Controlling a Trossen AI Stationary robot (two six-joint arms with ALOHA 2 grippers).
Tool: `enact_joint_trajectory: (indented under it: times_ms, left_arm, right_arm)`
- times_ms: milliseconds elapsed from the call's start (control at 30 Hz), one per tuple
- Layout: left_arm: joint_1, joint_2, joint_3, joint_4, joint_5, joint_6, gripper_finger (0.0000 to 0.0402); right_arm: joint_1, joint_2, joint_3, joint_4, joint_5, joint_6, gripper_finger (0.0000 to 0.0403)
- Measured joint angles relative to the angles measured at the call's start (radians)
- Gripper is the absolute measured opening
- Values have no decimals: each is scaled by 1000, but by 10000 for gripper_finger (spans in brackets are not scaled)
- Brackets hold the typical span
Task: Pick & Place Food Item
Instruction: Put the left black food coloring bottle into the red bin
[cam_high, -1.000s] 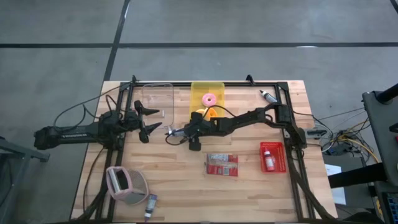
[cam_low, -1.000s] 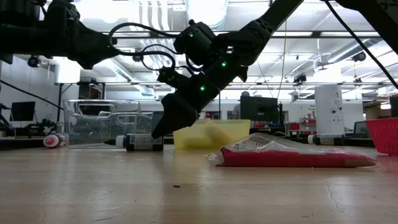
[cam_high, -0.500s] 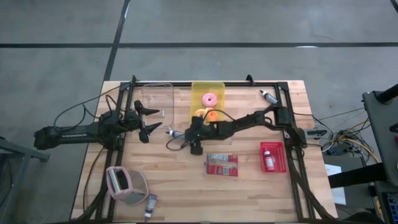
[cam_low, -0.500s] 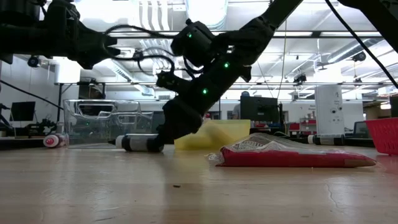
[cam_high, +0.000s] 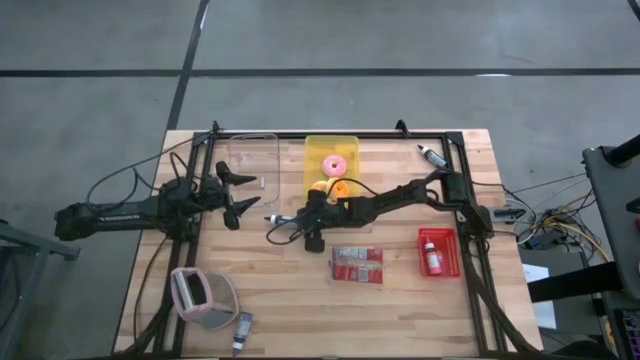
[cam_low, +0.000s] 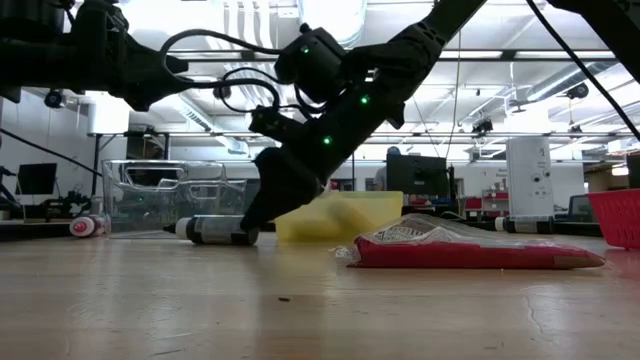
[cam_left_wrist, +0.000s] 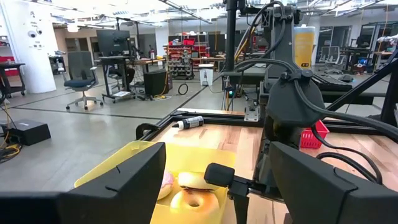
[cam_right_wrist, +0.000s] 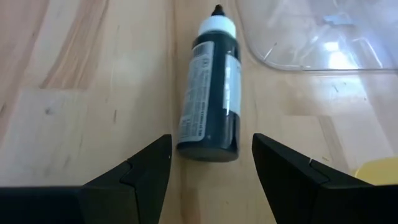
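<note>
A small dark bottle with a white cap (cam_right_wrist: 210, 93) lies on its side on the wooden table (cam_high: 300, 290), left of the yellow bin (cam_high: 316, 150). The bin holds a pink donut (cam_high: 337, 166) and an orange one (cam_high: 336, 190). My right gripper (cam_right_wrist: 211, 168) is open and low over the table, with one finger on each side of the bottle's flat base. It also shows in the high view (cam_high: 290, 216) and the low view (cam_low: 250, 222). My left gripper (cam_high: 238, 195) is open and empty, raised beside the clear container (cam_high: 252, 160). My right gripper comes at the bottle's base end (cam_right_wrist: 208, 149) along its length, slanting down from the table's right. Its open fingers (cam_right_wrist: 137, 171) stand either side of the base. I cannot tell whether they touch the bottle, which lies flat on the table.
A red snack packet (cam_high: 357, 265) lies near the table's middle and a red basket (cam_high: 438, 250) stands at the right. A pink and white object (cam_high: 200, 295) and a small bottle (cam_high: 243, 328) lie at the near left. Another bottle (cam_high: 431, 153) lies at the far right.
My right gripper has moved a little toward the table's near edge, and its open fingers have come around the dark bottle's base. In the low view the bottle has slid a little toward the left along the table.
</note>
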Motion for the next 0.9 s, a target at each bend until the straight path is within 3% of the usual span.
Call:
enact_joint_trajectory:
  times_ms: [200, 900]
  left_arm:
    - [0, 0, 0, 0, 0, 0, 289]
    - [0, 0, 0, 0, 0, 0, 291]
  right_arm:
    - [3, -1, 0, 14, 3, 63, 219]
    - [4, -1, 0, 2, -8, 65, 212]
